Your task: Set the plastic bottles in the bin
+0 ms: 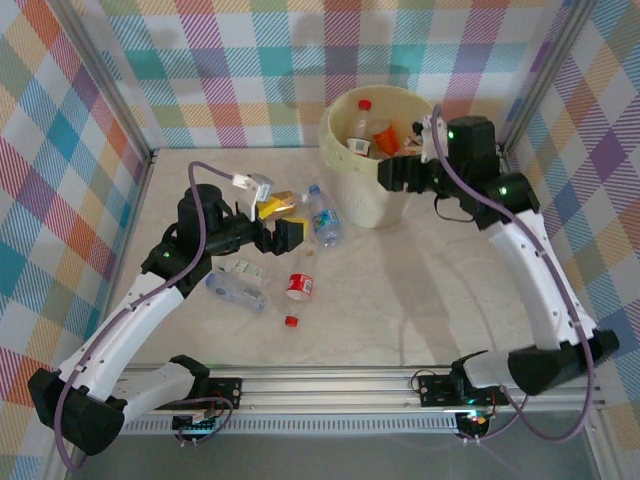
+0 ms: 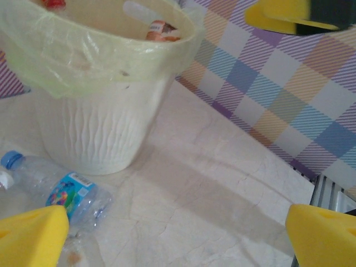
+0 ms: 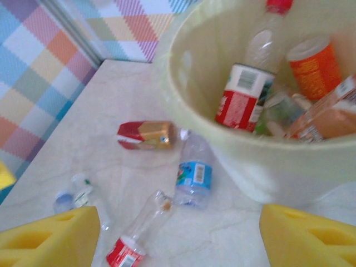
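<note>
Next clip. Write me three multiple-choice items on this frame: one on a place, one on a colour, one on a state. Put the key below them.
1. Where is the blue-labelled bottle?
A. lying on the table, beside the base of the bin
B. inside the bin
C. held in the air

2. What colour is the cap of the red-and-white-labelled bottle in the bin?
A. blue
B. green
C. red

3. What state is the right gripper in?
A. shut on a bottle
B. open and empty
C. shut and empty

Key:
1 A: the top view shows it flat on the tabletop, just left of the bin wall.
2 C: the right wrist view shows a red cap at its upper end.
3 B: its yellow pads stand wide apart with nothing gripped between them.
</note>
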Action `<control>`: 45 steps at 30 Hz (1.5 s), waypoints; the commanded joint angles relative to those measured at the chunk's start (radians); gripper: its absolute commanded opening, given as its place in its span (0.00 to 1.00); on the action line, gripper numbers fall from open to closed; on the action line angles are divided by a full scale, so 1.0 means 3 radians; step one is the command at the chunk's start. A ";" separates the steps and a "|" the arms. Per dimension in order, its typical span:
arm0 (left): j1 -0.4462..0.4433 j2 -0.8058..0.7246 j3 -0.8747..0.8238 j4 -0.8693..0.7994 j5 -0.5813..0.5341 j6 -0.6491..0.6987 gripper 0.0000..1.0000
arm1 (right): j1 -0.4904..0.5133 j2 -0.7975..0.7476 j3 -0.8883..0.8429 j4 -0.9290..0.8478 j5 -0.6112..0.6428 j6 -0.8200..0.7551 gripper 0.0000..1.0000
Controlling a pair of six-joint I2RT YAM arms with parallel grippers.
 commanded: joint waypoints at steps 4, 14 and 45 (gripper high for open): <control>-0.0038 0.0040 0.0187 -0.0298 -0.0188 0.0152 1.00 | 0.0180 -0.0630 -0.0935 0.0363 -0.0376 0.0178 0.75; -0.0182 0.0480 0.0680 -0.1210 -0.0862 -0.0223 1.00 | 0.0319 -0.1300 -0.1918 0.0374 -0.0693 0.0420 0.76; -0.0537 0.2111 0.0664 -0.1766 -0.1536 -0.1058 0.95 | 0.0320 -0.1959 -0.2926 0.0688 -0.0963 0.0686 0.80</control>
